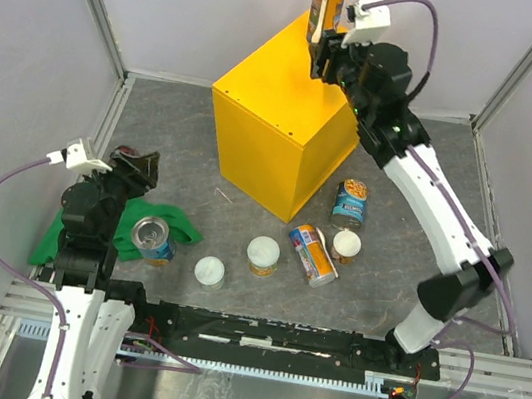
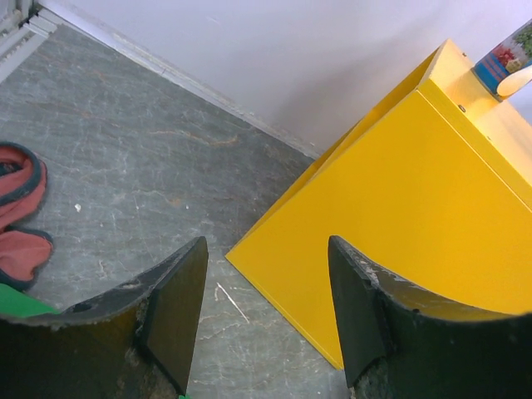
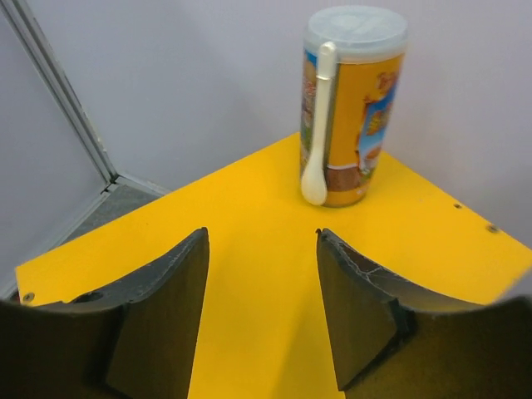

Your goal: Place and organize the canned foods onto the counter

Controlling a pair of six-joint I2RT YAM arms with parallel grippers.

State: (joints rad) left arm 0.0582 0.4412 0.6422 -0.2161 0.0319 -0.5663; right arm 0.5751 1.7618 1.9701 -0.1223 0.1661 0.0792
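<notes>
Right gripper (image 3: 262,249) hovers over the top of the counter (image 1: 256,137), jaws apart with nothing between them. One tall orange can (image 3: 357,108) stands upright on that top just beyond the fingertips, near the far corner, with a white spoon (image 3: 319,125) fixed to its side. Left gripper (image 2: 266,249) hangs well above the grey floor at the left, jaws likewise apart and empty. Six cans are on the floor in front of the counter (seven in all). A second orange can (image 1: 313,255) lies on its side, and a blue can (image 1: 350,203) lies near it. A metal-topped blue can (image 1: 151,239) rests on the green cloth (image 1: 181,225). Three short white-lidded ones make up the rest: a middle short can (image 1: 262,256), a left short can (image 1: 209,271), and a right short can (image 1: 346,245) just beside the fallen orange one.
</notes>
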